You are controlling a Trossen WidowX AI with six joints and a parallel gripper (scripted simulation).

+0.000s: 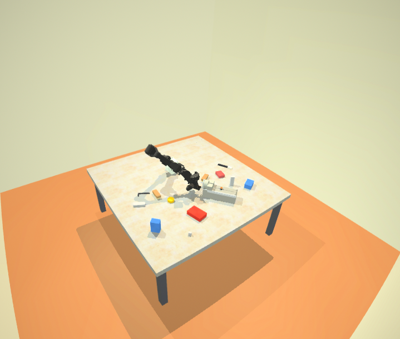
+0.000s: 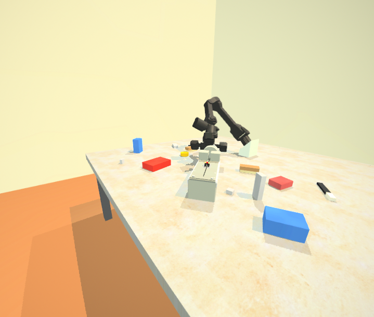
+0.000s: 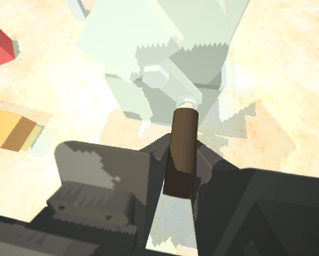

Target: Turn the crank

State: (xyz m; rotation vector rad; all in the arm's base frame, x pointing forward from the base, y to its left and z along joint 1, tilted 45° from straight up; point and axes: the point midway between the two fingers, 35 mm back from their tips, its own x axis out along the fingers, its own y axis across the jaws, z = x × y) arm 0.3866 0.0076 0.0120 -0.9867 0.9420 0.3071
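Claw shut on brown handle

In the wrist view, the claw (image 3: 178, 139) grips the crank's brown handle (image 3: 183, 147), its fingers nearly together. Right of it on the counter (image 1: 178, 240) (image 2: 248, 266), the machine (image 1: 219, 194) (image 2: 202, 188) shows a red pointer (image 1: 221, 188) (image 2: 207, 162), too small to read.

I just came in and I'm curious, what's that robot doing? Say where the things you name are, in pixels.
The black robot arm's gripper (image 3: 178, 139) is shut on the dark brown cylindrical handle (image 3: 185, 130) of a crank on a pale grey-green machine (image 1: 219, 196) (image 2: 202, 189). A small red pointer (image 2: 207, 162) sits on top of the machine. I can't tell whether it's level with its marks. The handle hasn't been let go.
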